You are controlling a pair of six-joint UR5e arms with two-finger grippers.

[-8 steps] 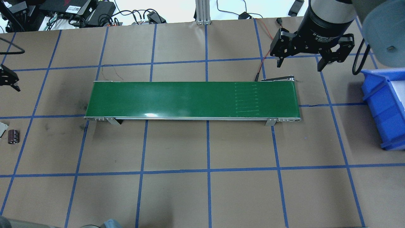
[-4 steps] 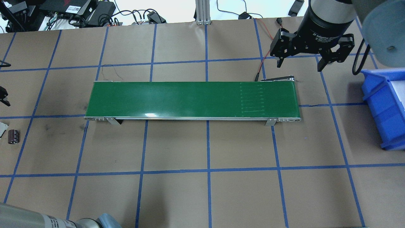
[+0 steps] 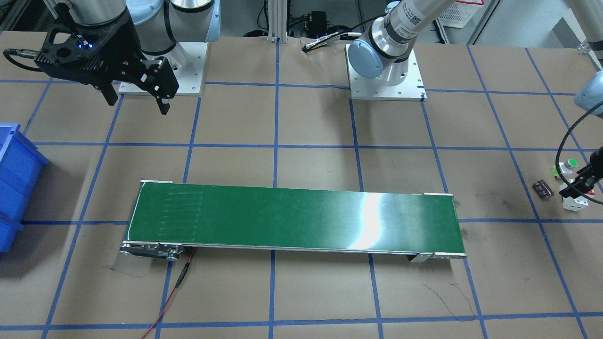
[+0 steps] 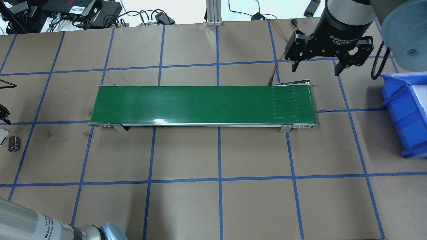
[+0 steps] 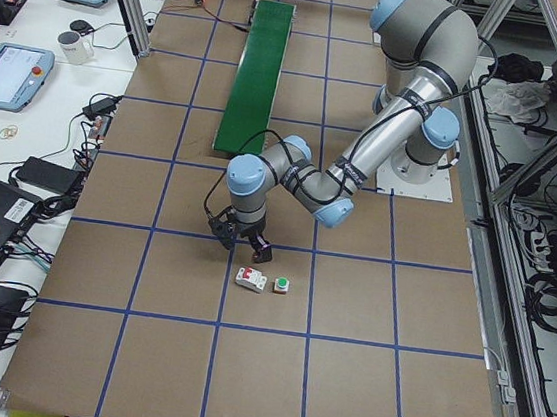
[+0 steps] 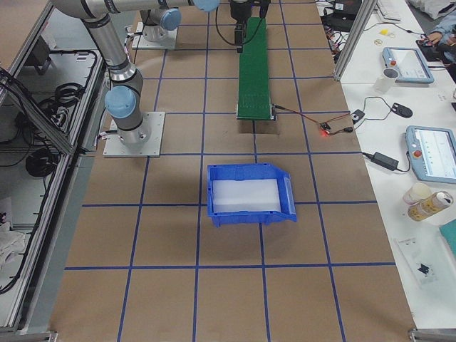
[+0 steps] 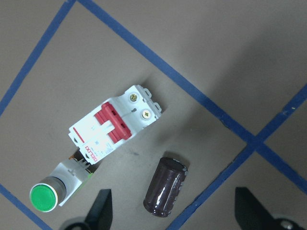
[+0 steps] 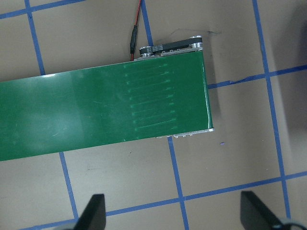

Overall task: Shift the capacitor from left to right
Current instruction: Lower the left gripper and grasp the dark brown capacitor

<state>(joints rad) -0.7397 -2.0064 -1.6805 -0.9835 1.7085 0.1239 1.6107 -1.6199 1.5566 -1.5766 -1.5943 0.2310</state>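
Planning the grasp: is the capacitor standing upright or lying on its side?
Lying on its side: the capacitor shows its whole cylindrical length from above.

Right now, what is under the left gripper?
The capacitor lies on its side on the paper below the open left gripper, between its fingers in the wrist view. The white breaker and green push-button lie beside it. Its underside is hidden.

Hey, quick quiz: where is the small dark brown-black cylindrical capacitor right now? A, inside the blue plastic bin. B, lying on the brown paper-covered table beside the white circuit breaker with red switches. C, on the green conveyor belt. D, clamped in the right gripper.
B: the left wrist view shows the capacitor lying on its side on the table, close beside the circuit breaker but not touching it.
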